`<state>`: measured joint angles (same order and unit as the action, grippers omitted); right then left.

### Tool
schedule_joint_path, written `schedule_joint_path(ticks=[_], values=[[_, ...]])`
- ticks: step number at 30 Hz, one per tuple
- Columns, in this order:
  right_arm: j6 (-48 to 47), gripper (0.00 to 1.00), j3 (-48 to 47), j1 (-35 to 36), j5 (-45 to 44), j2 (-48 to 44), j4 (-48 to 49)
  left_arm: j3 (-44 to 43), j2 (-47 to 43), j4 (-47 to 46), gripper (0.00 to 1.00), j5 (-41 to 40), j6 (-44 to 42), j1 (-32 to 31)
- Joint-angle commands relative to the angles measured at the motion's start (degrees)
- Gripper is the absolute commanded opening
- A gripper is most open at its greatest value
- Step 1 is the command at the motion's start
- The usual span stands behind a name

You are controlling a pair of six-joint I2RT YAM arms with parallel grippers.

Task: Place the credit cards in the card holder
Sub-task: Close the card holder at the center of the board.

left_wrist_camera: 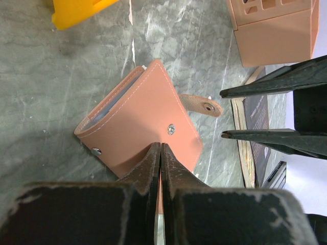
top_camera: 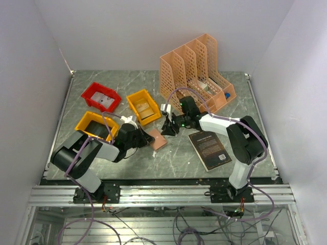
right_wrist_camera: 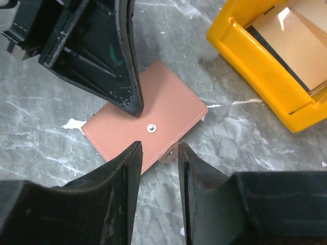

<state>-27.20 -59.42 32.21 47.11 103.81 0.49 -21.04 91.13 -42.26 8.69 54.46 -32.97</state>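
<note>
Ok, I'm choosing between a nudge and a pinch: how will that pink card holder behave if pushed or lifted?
Probably light and easy to slide: the card holder lies flat on the smooth table. Likely to gape if lifted, since its snap strap sticks out unfastened and the covers part at one edge. Its stitched, leather-like skin should bend, not crack.

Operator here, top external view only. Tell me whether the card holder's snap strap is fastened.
Observer: Unfastened. The strap sticks out loose from the closed card holder.
Operator: Report the right fingers.
Observer: The right fingers are open, with the strap's end between them.
Operator: Now the left.
Observer: The left fingers are shut together, tips on the holder's cover.
</note>
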Motion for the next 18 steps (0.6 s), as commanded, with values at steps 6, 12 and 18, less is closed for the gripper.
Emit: schedule_joint_path(ticks=[6, 12, 18], values=[[-2.4, 0.3, -2.5, 0.0, -1.9, 1.4, -4.4, 0.3, 1.4, 0.6, 0.08, -0.1, -1.5, -0.3], [-2.2, 0.17, -3.6, 0.2, -2.8, 2.7, -5.9, 0.0, 0.7, 1.5, 0.08, -0.3, -1.7, -0.3], [-2.4, 0.12, -4.3, 0.3, -3.6, 3.3, -7.0, -0.4, -0.6, 2.9, 0.08, -0.5, -2.2, -0.3]])
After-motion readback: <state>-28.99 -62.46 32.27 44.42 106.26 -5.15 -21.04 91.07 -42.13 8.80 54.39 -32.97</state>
